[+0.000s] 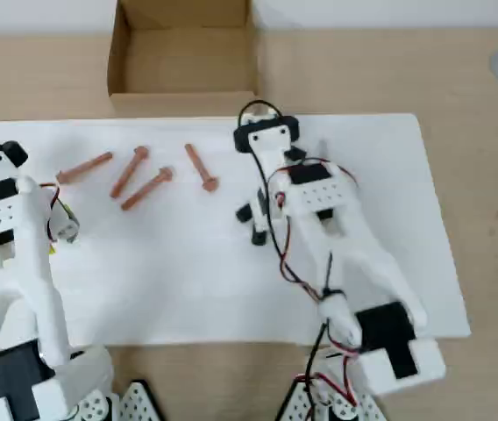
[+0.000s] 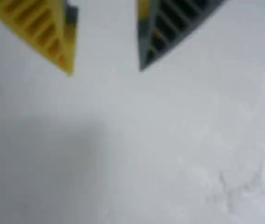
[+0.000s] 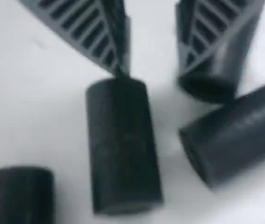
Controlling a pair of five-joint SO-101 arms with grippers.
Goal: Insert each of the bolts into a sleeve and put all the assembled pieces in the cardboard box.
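Bolts [image 1: 148, 188] — four reddish-brown ones — lie loose on the white sheet [image 1: 188, 281] in a ragged row near its far edge. Three sit close together and the fourth lies a little to their right. All are bare and well apart from the cardboard box [image 1: 119, 61], which stands open on the wooden table [image 1: 477, 175] just beyond the sheet.

The black sleeves [image 3: 123, 144] are on the same sheet, to the right of the bolts and under the right arm. The right wrist view shows four of them. One lies lengthwise in the middle, a second lies off to one side of it, a third lies slanted on the other side, and a fourth is partly hidden behind a finger.

The right gripper [image 3: 152, 74] is spread wide just above these sleeves and grips none of them. One fingertip [image 3: 119, 70] meets the end of the middle sleeve.

The left gripper [image 2: 105, 69] hangs over a bare patch of sheet at the left side, well clear of the bolts. Its fingers — one yellow, one dark — are parted with nothing between them.
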